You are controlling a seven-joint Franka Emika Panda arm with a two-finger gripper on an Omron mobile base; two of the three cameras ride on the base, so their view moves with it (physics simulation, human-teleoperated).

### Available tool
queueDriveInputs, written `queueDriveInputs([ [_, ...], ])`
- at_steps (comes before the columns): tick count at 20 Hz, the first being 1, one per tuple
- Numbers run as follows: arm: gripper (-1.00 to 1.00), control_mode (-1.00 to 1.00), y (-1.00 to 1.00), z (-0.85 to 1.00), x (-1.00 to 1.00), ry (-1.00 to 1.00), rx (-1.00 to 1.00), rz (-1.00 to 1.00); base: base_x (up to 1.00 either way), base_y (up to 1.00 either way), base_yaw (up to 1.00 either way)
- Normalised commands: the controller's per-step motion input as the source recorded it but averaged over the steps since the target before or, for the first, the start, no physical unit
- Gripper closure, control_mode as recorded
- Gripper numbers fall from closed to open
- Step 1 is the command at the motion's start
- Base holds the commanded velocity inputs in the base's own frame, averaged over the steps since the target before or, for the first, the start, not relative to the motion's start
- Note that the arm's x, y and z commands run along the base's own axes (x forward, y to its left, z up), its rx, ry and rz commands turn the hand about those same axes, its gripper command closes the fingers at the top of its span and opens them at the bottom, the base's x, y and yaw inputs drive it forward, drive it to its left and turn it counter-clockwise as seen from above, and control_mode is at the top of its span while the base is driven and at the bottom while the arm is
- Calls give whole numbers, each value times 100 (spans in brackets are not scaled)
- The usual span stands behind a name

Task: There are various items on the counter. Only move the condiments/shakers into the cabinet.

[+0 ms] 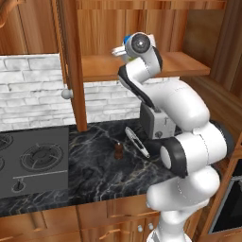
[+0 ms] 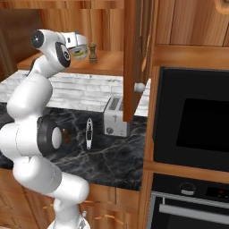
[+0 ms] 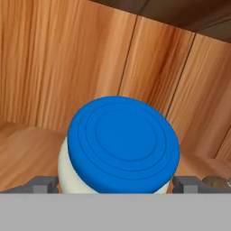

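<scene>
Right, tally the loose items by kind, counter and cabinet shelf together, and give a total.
Jar, blue lid, in the hand: 1
Shakers: 2, one on the shelf, one on the counter
Toaster: 1
Utensil: 1
Total: 5

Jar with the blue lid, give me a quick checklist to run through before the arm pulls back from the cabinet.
1. Jar inside the cabinet, over the shelf: ok.
2. Hand open, fingertips wide on either side of the jar: not ok, they are closed on it.
3. Jar base flat on the shelf: cannot tell, the lid and arm hide it.
4. Lighter shaker upright on the shelf, apart from the jar: ok.
5. All shakers stowed: not ok, one shaker stands on the counter.
6. Cabinet door swung open, clear of the arm: ok.
</scene>
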Motion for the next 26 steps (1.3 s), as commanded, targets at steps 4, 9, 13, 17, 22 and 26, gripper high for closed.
queueDriveInputs([
  [4, -100, -100, 0, 0, 34, 13, 0, -1, 0, 0, 0],
  [9, -100, -100, 0, -5, 11, 25, 0, 0, 0, 0, 0],
  [13, -100, -100, 0, -11, 0, 15, 0, 0, 0, 0, 0],
  [17, -100, -100, 0, -7, -2, -3, 0, 0, 0, 0, 0],
  [22, -100, -100, 1, -1, -94, -14, 0, 0, 0, 0, 0],
  [26, -100, -100, 2, -38, -100, -7, 0, 0, 0, 0, 0],
])
